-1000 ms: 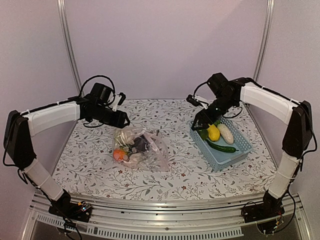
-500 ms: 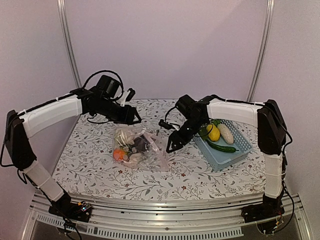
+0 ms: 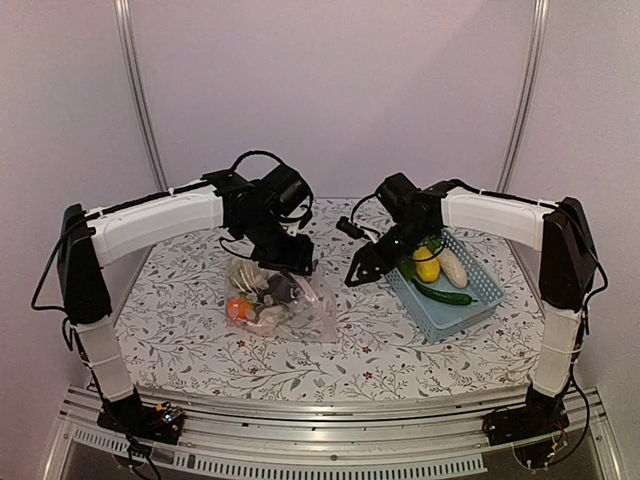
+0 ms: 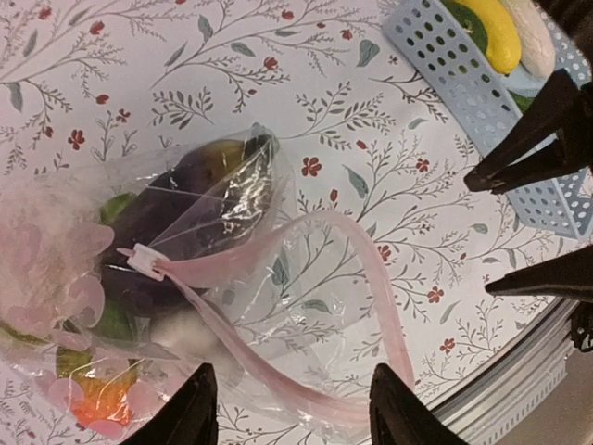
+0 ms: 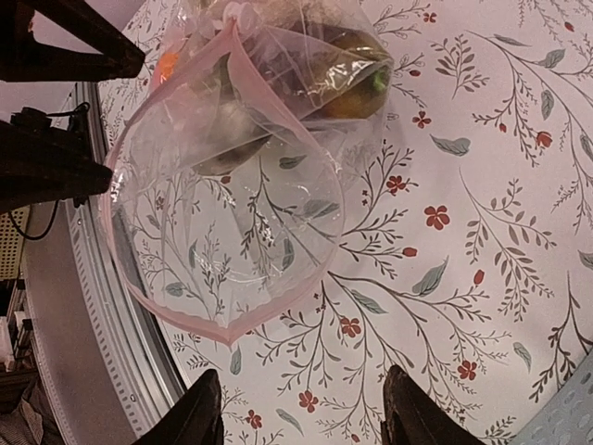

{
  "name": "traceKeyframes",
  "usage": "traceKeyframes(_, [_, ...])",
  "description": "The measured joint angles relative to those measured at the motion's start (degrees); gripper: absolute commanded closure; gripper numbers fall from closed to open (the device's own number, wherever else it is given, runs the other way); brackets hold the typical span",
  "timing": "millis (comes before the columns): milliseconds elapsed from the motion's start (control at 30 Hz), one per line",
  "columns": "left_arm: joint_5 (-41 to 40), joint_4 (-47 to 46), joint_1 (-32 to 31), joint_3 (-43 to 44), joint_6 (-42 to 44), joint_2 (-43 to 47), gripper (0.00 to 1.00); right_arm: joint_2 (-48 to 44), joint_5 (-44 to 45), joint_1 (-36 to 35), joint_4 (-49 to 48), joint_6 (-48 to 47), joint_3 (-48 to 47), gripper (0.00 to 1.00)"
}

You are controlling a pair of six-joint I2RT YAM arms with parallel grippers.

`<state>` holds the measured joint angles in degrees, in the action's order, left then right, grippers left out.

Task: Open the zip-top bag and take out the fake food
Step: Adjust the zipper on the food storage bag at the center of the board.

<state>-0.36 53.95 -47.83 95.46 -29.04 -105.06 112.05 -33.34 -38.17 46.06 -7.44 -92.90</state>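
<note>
Flowered cloth covers the table (image 3: 380, 350). In the overhead view the zip-top bag (image 3: 290, 305) lies left of centre with fake food (image 3: 262, 298) inside. Within the last second the left gripper (image 3: 297, 262) has swung in from the left to hang over the bag's far edge. The right gripper (image 3: 358, 275) has left the basket (image 3: 470, 318) and now sits between basket and bag.

From the left wrist, its fingers (image 4: 190, 417) stand spread and empty above the pink zip strip (image 4: 380, 287), which loops wide open. The eggplant (image 4: 171, 218) lies near the mouth.

From the right wrist, its fingers (image 5: 199, 413) are likewise parted, holding nothing, and face the gaping mouth. I judge the opening done and the next piece about to be fetched.
</note>
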Motion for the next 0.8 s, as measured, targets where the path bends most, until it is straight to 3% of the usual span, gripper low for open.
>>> traceKeyframes(200, [-5.7, 4.7, -0.1, 4.7, -1.6, -6.9, 0.56, 0.0, -1.4, 0.0, -0.4, 0.2, 0.8, 0.42])
traceKeyframes(333, [-7.7, 6.3, -0.1, 7.3, -1.6, -9.8, 0.77, 0.0, -2.0, 0.0, -0.5, 0.2, 1.3, 0.42])
traceKeyframes(400, [-7.9, 6.9, 0.0, 7.3, -1.9, -9.8, 0.97, 0.0, -2.2, 0.1, -0.5, 0.2, 1.5, 0.42])
traceKeyframes(433, [-7.8, 6.9, 0.0, 7.4, -2.1, -9.8, 1.00, 0.0, -2.4, 0.1, -0.6, 0.2, 1.5, 0.42])
traceKeyframes(667, [-7.8, 5.9, -0.6, 9.2, -1.1, -9.5, 1.00, -0.2, -4.1, 0.1, -0.7, 0.2, 1.5, 0.42])
traceKeyframes(800, [-10.8, 1.3, -5.1, 9.6, 3.3, -6.2, 1.00, -1.6, -6.4, 0.1, -1.2, 0.5, 1.6, 0.42])
